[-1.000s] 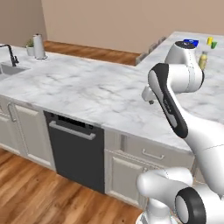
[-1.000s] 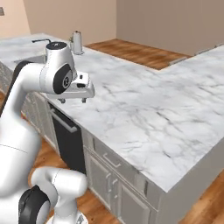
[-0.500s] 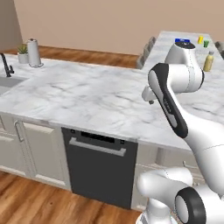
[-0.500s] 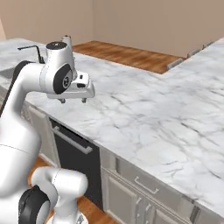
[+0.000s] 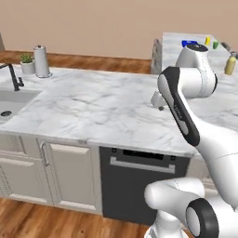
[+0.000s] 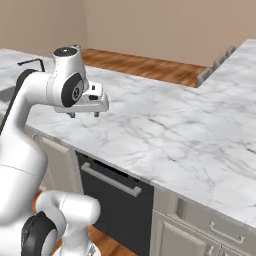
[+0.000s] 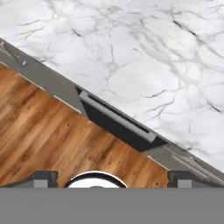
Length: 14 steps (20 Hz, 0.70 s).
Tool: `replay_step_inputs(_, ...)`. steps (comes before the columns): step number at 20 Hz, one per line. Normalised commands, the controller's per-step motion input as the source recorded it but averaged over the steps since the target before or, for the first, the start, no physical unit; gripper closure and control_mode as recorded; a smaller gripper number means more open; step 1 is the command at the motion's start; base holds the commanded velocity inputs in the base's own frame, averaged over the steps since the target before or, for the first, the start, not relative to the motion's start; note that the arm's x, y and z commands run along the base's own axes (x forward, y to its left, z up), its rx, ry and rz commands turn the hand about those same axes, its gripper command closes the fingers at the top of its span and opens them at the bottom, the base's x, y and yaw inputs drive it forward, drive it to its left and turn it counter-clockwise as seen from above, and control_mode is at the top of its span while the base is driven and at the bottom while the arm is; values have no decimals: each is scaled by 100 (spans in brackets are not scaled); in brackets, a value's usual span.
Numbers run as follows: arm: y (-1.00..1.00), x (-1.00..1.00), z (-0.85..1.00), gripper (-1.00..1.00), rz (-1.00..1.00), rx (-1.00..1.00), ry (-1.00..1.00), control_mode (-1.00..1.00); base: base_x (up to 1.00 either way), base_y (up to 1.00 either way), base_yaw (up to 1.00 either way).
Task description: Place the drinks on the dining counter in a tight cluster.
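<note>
A yellow juice bottle (image 5: 229,63) with a pale cap stands upright on the dining counter (image 5: 174,39), far back at the right. Well to the left of it, farther back, is a small blue-topped thing (image 5: 188,43), too small to identify. My gripper (image 6: 84,114) hangs open over the near marble counter with nothing between its fingers, well short of the bottle. In the left base view the gripper (image 5: 158,100) is partly hidden behind my own arm. The hand view shows the fingertips (image 7: 43,177) set wide apart above the counter edge and the wood floor.
A small yellow cup (image 5: 208,41) and a green cup (image 5: 215,45) stand on the dining counter. Grey stools (image 6: 209,75) line its side. A sink (image 5: 11,100), faucet (image 5: 15,76), paper roll (image 5: 42,61) and plant (image 5: 27,62) are at the left. A dishwasher (image 5: 139,181) sits below.
The whole picture has slid to the right in both base views, so the base has driven. The arm holds the same pose and the gripper stays open.
</note>
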Motion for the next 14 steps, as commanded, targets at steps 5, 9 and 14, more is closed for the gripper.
replay_step_inputs(5, 0, 0, 0, -100, 0, 0, 0, 100, 1, 100, -25)
replay_step_inputs(9, 0, 0, 0, -100, 0, 0, 0, 100, 0, 100, -23)
replay_step_inputs(14, 0, 0, 0, -100, 0, 0, 0, 100, 0, 100, -15)
